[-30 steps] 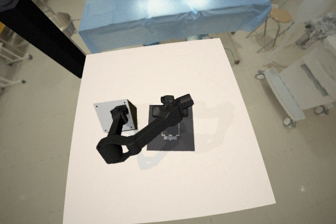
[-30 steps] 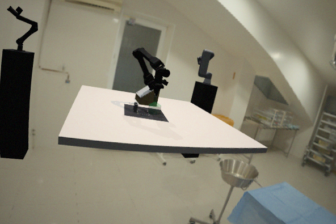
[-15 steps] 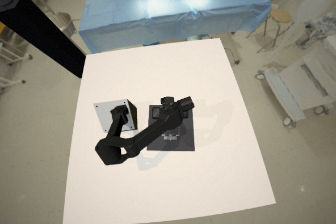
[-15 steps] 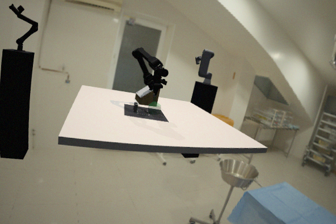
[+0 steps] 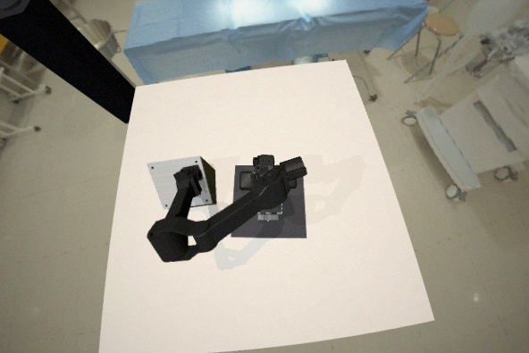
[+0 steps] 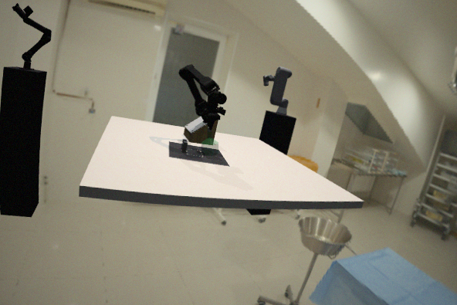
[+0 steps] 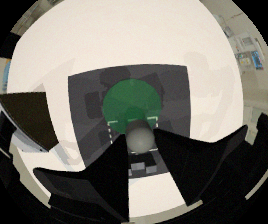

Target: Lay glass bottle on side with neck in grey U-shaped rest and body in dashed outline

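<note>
Two matt black, wedge-shaped fingers of the claw [image 5: 268,180] [image 6: 210,127] [image 7: 141,134] pinch the glass bottle [image 6: 209,147] [image 7: 131,100] at its slim, grey-topped neck [image 7: 140,137]. The body, translucent green and round, points down over the flat charcoal mat [image 5: 290,228] [image 6: 219,160] [image 7: 179,100]; whether its base touches cannot be told. White dashes form the angular outline [image 5: 281,211] [image 7: 110,136], partly behind the neck in the wrist view. Just beside it sits the blocky grey rest [image 5: 268,217] [image 7: 137,166]. The mat lies on the smooth, cream worktop [image 5: 313,282] [image 6: 231,188] [image 7: 150,30].
</note>
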Controlling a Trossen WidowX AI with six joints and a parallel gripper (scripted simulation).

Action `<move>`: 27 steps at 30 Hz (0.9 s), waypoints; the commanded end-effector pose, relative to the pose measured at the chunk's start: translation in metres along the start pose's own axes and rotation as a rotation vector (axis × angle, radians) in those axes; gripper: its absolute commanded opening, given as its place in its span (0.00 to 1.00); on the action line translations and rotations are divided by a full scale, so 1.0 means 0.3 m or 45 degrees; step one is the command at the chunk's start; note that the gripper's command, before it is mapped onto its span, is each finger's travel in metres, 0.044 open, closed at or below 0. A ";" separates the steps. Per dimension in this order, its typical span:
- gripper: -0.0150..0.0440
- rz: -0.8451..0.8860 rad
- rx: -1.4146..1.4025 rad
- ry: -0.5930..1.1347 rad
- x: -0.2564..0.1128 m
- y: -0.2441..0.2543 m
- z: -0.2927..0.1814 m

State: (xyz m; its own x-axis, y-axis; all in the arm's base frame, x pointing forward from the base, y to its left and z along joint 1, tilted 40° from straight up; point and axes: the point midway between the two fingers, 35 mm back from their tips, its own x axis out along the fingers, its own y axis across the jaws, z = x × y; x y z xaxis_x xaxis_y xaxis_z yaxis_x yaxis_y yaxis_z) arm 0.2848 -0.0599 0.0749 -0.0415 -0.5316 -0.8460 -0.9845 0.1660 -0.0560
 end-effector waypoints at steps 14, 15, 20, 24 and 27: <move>0.42 0.003 -0.008 -0.020 -0.010 0.003 -0.053; 0.42 0.003 -0.009 -0.022 -0.010 0.003 -0.054; 0.42 0.004 -0.013 -0.034 -0.011 0.003 -0.063; 0.42 0.005 -0.016 -0.043 -0.012 0.004 -0.069; 0.42 0.006 -0.019 -0.051 -0.012 0.004 -0.074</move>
State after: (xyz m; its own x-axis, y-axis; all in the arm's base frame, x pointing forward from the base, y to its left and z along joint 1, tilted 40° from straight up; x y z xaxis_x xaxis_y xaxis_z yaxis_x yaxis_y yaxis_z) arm 0.2825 -0.0694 0.0838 -0.0389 -0.4885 -0.8717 -0.9873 0.1532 -0.0418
